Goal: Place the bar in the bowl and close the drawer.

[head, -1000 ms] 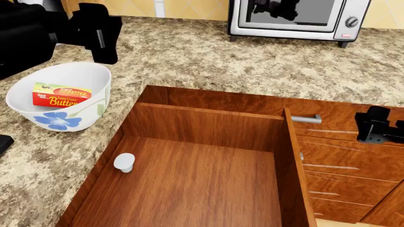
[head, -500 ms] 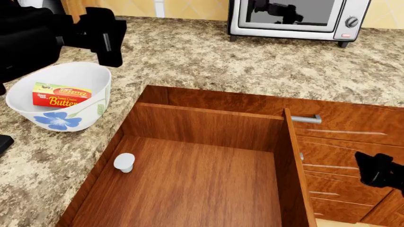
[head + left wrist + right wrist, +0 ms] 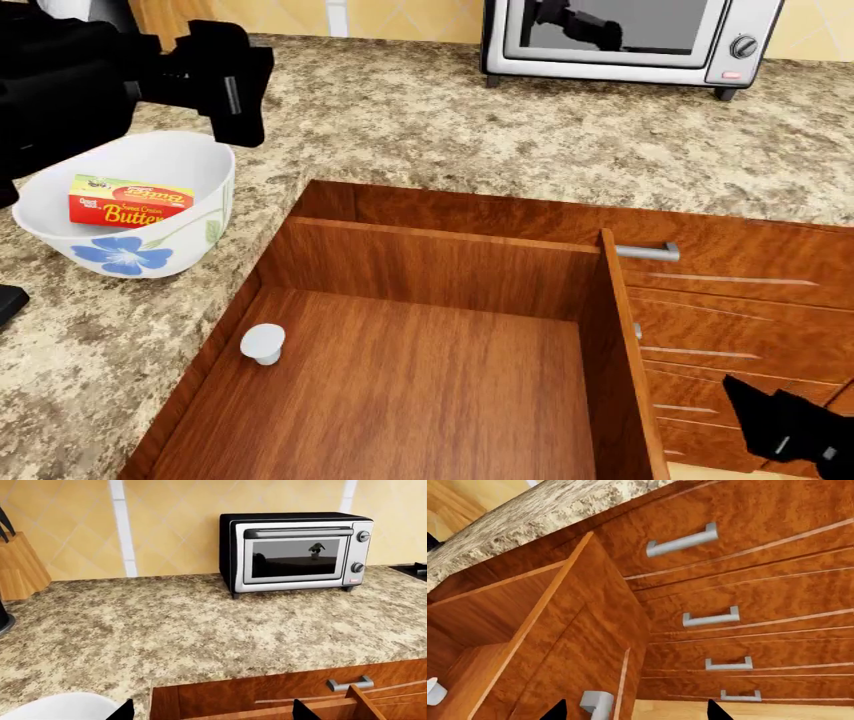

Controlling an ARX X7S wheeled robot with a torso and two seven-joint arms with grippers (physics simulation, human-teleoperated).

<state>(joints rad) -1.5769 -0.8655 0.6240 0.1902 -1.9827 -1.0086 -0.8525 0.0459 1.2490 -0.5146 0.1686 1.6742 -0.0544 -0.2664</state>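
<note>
The left gripper [image 3: 220, 80] is hovering above the far rim of the bowl [image 3: 134, 250], its fingers [image 3: 125, 711] spread wide with nothing between them, and its wrist view is looking across the speckled granite countertop [image 3: 167, 630] toward a toaster oven [image 3: 297, 552] against the tiled wall, with a wooden knife block [image 3: 20, 567] off to one side. The bar [image 3: 130, 201] is lying inside the bowl, its red side reading "Butter" in yellow, with smaller lettering too fine to read. The right gripper [image 3: 634, 711] is hanging low in front of the cabinet, its finger tips apart and empty, beside the outer side wall of the drawer [image 3: 414, 380], which is standing pulled far out. A small white knob-like object [image 3: 263, 343] is sitting on the drawer's floor near its left wall. Beside the open drawer, a stack of closed drawer fronts [image 3: 747, 605] is showing short metal handles [image 3: 682, 540].
</note>
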